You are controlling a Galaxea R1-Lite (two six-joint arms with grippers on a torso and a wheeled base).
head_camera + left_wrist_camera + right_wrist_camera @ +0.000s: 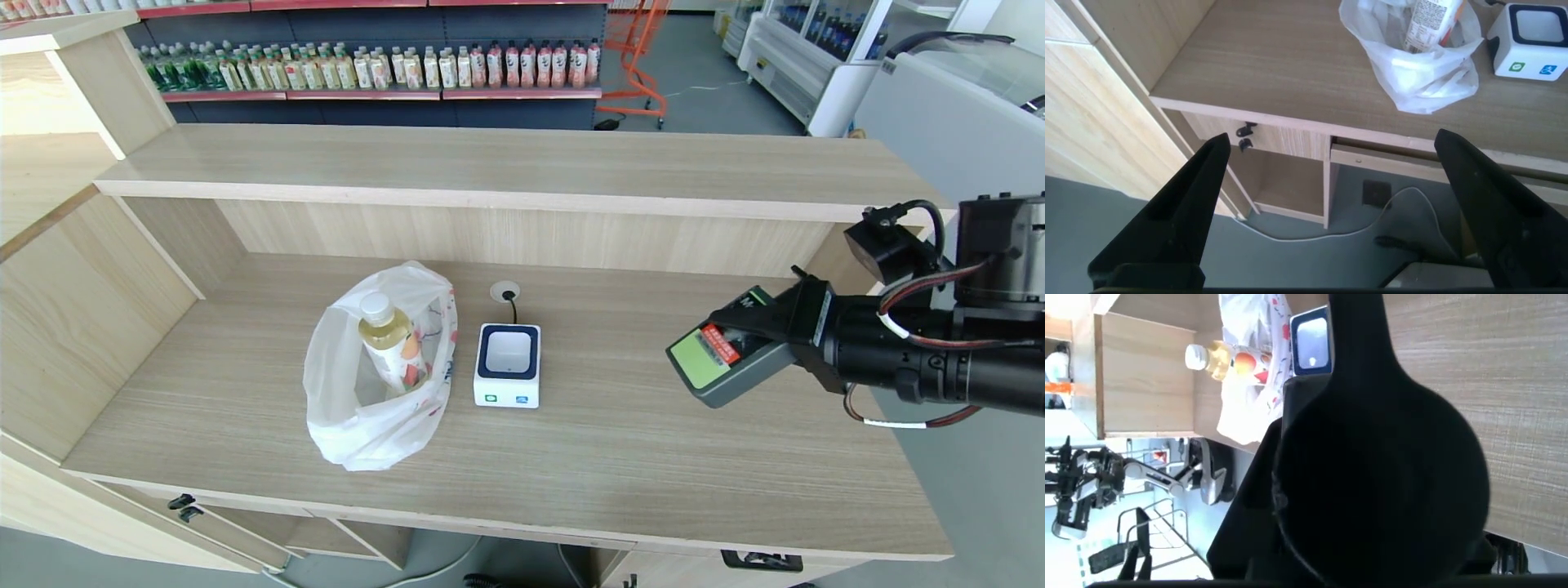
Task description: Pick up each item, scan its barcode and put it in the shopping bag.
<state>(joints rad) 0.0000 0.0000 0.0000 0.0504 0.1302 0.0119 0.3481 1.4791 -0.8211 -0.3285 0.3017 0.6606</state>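
On the wooden counter [620,457] stands a white shopping bag [359,408] with its mouth open. Inside it, a yellow drink bottle [388,339] with a white cap stands upright. Just right of the bag sits the white scanner [508,363], its dark-framed window facing up. My right gripper [767,331] is shut on a dark grey box [718,359] with a green and red label, held above the counter's right part, well right of the scanner. The box [1372,457] looms dark and close in the right wrist view. My left gripper [1333,143] hangs open and empty, raised in front of the counter's front edge.
A raised ledge [506,175] runs along the back of the counter, and a wooden side wall [73,327] closes its left end. A cable hole [504,291] lies behind the scanner. Store shelves with several bottles [375,69] stand beyond.
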